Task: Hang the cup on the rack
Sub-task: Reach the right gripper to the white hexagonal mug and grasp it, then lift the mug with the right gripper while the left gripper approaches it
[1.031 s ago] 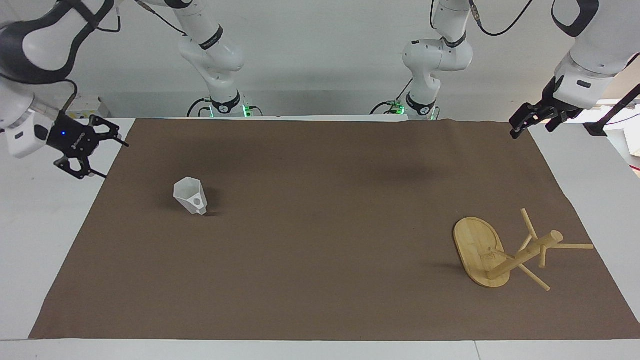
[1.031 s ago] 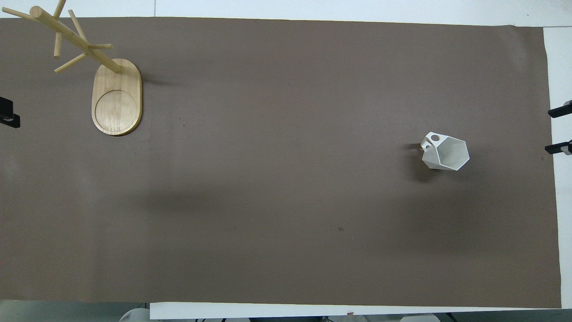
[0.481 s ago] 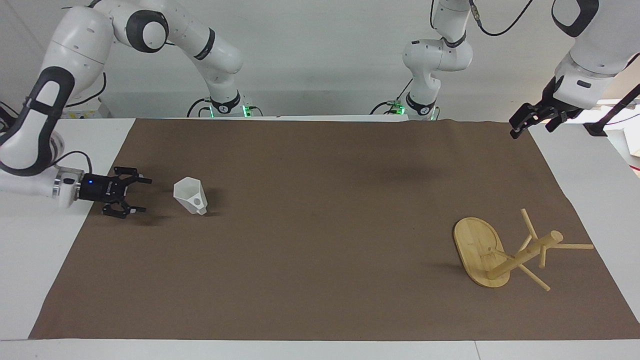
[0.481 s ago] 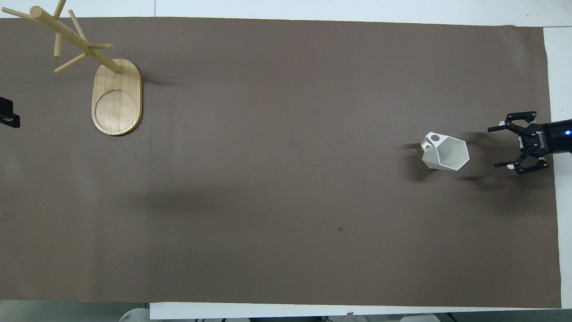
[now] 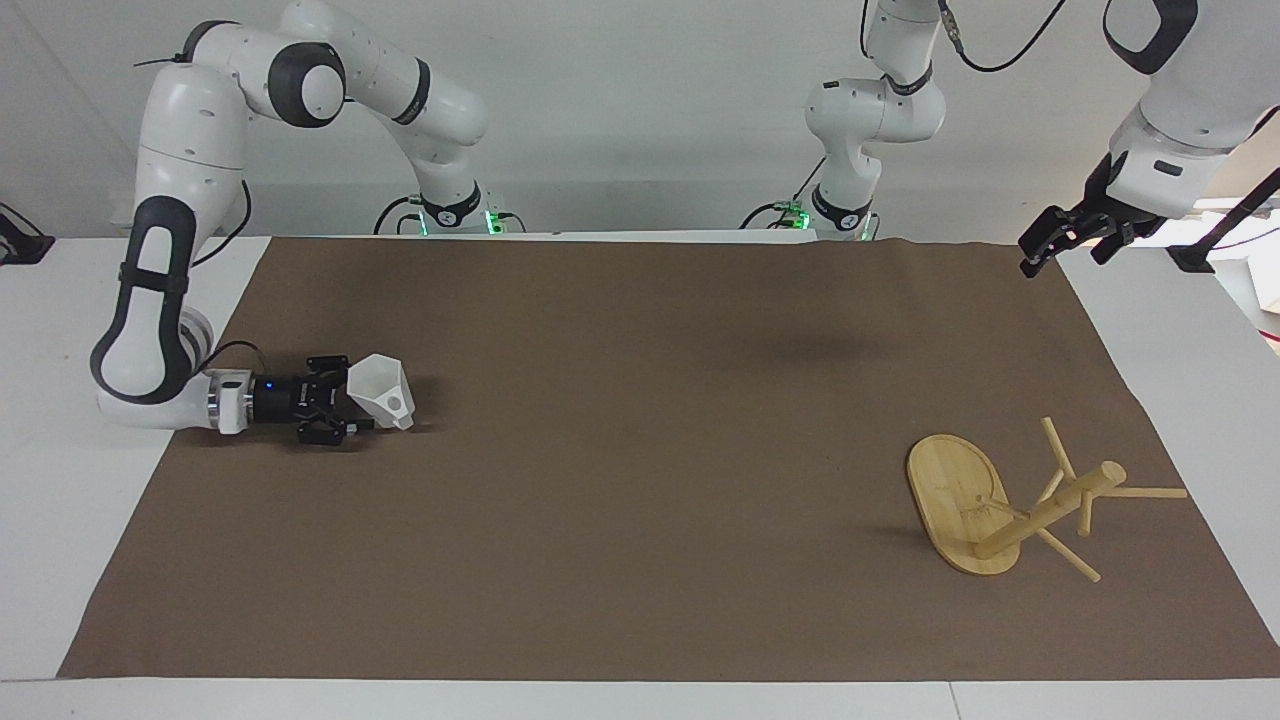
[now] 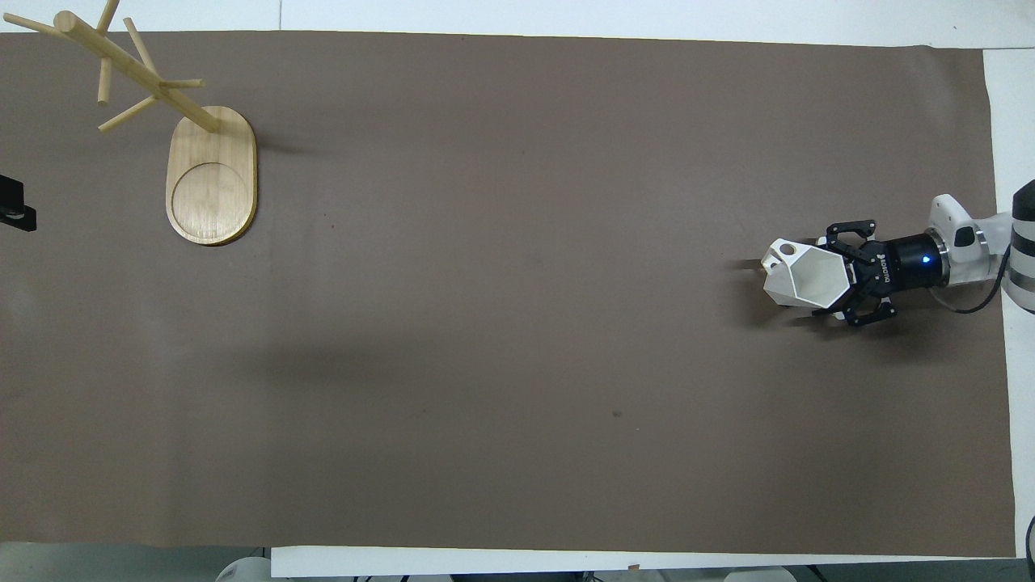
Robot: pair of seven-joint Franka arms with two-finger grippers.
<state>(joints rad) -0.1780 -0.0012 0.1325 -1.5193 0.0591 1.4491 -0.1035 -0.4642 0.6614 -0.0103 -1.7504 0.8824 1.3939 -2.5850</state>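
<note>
The white faceted cup (image 5: 383,388) stands upright on the brown mat near the right arm's end of the table, its handle with the round hole turned away from the right gripper. It also shows in the overhead view (image 6: 800,275). My right gripper (image 5: 356,396) lies low and level just above the mat, open, with a finger on each side of the cup's body; it shows from above too (image 6: 826,275). The bamboo rack (image 5: 985,505) stands upright at the left arm's end (image 6: 212,174), pegs bare. My left gripper (image 5: 1062,245) waits open in the air over the mat's corner.
The brown mat (image 5: 640,520) covers most of the white table. The left gripper's tip shows at the overhead view's edge (image 6: 14,206).
My right arm has come down from the table's end and slid low along the mat until its open fingers straddle the cup. The cup, the rack and the left arm have not moved.
</note>
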